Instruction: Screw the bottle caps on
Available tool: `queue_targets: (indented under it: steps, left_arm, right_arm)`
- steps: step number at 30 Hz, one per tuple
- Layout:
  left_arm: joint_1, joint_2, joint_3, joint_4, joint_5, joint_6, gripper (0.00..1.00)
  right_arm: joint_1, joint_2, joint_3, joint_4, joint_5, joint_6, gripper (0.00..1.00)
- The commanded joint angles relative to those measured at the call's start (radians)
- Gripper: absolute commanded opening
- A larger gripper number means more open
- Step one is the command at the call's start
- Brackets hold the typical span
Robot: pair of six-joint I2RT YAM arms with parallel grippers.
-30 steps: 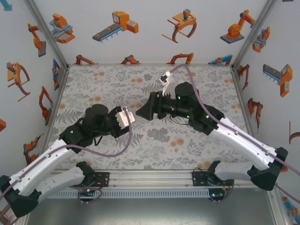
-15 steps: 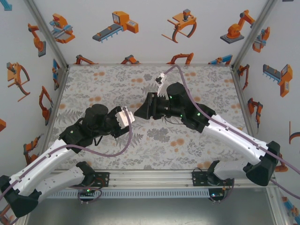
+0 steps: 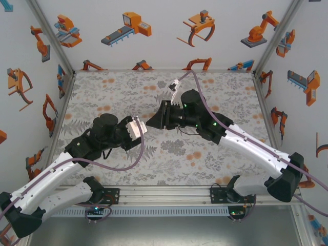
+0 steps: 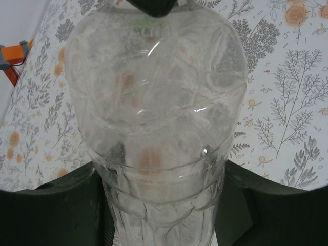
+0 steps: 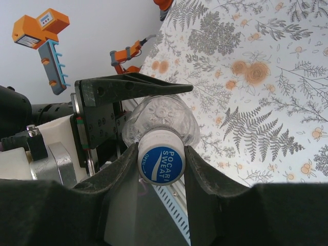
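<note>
The left jaws clamp a clear bottle point(image 4: 154, 102) around its body, holding it above the flowered table point(image 3: 102, 92) with its neck toward the right arm. The right jaws are closed narrowly on the blue cap point(image 5: 163, 166), which sits on the bottle's neck.

**Grippers locked together mid-table, open room behind and beside**

The left gripper point(image 3: 135, 127) and right gripper point(image 3: 152, 122) met tip to tip over the middle of the table point(image 3: 102, 87). The bottle point(image 4: 154, 113) and cap point(image 5: 163, 165) filled the gap between them, so nothing could pass there. The left arm point(image 3: 56, 174) and right arm point(image 3: 256, 148) slanted in from the near corners and barred the near half. The far strip and both side strips lay open, hemmed by the walls point(image 3: 31, 77). One cable point(image 3: 138, 156) looped beside the left arm, and another point(image 3: 197, 76) arched over the right wrist.
</note>
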Motion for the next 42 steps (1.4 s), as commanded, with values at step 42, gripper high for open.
queue_targets:
  steps: [42]
  left_arm:
    - [0.0, -0.028, -0.024, 0.04, 0.027, -0.014, 0.88]
  right_arm:
    - [-0.16, 0.742, 0.695, -0.485, 0.405, -0.582, 0.07]
